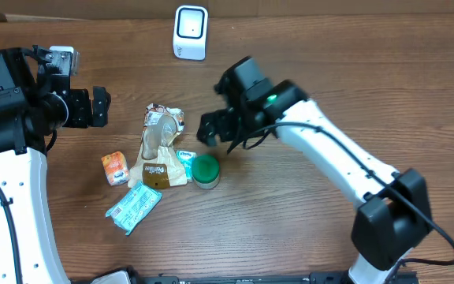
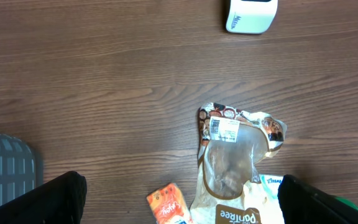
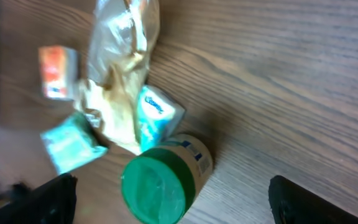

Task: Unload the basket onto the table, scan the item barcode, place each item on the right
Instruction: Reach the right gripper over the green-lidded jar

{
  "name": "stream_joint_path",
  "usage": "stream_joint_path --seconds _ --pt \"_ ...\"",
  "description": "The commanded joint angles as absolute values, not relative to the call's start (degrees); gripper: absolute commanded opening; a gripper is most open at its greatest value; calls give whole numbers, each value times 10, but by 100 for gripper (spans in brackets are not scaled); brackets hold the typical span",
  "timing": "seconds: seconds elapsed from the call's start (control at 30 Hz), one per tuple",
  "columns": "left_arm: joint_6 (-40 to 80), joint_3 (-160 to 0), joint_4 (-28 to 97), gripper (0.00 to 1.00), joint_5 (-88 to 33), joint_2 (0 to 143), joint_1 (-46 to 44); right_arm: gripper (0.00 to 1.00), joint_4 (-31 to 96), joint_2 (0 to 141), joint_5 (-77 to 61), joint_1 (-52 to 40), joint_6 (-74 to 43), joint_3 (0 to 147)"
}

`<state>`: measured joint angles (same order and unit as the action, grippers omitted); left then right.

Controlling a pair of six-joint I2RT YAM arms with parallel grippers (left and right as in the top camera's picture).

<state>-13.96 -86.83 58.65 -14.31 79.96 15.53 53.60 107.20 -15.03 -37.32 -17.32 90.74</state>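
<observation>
A: What's nearest us, going by the green-lidded jar (image 1: pixel 206 170)?

B: A teal packet (image 1: pixel 134 207), nearer than the jar and out toward the left arm's side. An orange packet (image 1: pixel 115 167) lies level with the jar, further that way. A tissue pack (image 1: pixel 185 163) touches the jar, and a clear bag (image 1: pixel 158 146) lies just past the pack.

A: Which one gets scanned?

B: My guess is the jar. The right gripper (image 1: pixel 211 126) hangs just beyond and above it, fingers (image 3: pixel 48 199) spread, nothing between them. The left gripper (image 1: pixel 101 107) is well apart from the jar, also spread wide and empty.

A: How to do it well?

B: Come straight down, straddle the jar's body under the lid, and keep the finger on the tissue pack's side from catching the pack. Close firmly, because the wall looks smooth and round and may slip. I can't make out a barcode on its label, so expect to turn it before the scanner (image 1: pixel 191 31), far beyond the jar.

A: Anything inside things?

B: The jar's lid is on, contents hidden. The bag shows something pale through its window and carries a white label (image 2: pixel 224 129). A grey basket (image 2: pixel 5 168) sits well away on the left. Only a corner shows, so I can't tell what it holds.
</observation>
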Motion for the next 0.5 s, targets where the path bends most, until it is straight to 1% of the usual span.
stream_joint_path --seconds 0.0,0.1,0.33,0.37,0.47 --pt "-152 -871 585 100 -142 801 159 96 534 1079 -47 -412 -196 922" --pt "-152 -871 585 100 -142 801 159 96 534 1100 -35 -441 -204 922" --pt "-152 -871 585 100 -142 801 159 95 535 1151 -34 -473 -237 922" --pt "-152 -871 585 100 -142 801 159 95 536 1157 -35 -474 -243 921" --pt "-152 -871 585 100 -142 801 159 88 543 1164 -26 -474 -260 921"
